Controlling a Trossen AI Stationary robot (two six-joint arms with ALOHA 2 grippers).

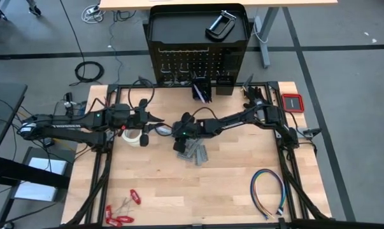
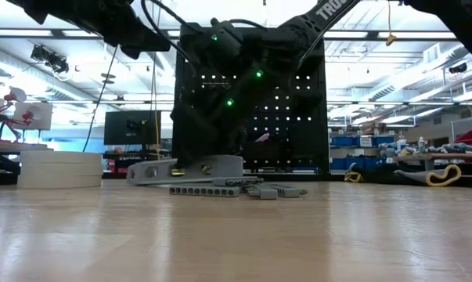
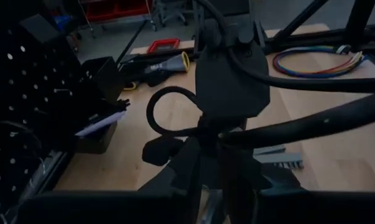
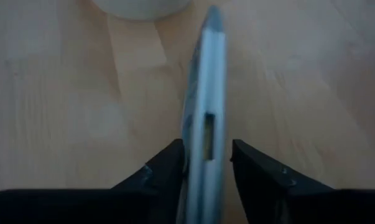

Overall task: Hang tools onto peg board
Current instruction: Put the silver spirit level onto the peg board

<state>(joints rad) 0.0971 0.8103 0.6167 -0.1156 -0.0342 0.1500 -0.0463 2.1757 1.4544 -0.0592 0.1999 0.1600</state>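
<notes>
Right wrist view has the right gripper [image 4: 206,163] straddling the silver bar [image 4: 203,106] mid-worktop, not clamped yet; left gripper's state I can't tell, clamp [image 1: 220,25] sits atop the board [image 1: 198,63] at 12 o'clock, nothing's hung yet by the look of it.

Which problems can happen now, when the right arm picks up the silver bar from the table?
1. The right gripper has its fingers around the silver bar near its middle, but the bar may still tilt or slip when lifted.
2. Grey metal pieces lie just beside the bar and may be dragged along.
3. The left gripper is close to the right one, above the white tape rolls; the arms could collide.
</notes>
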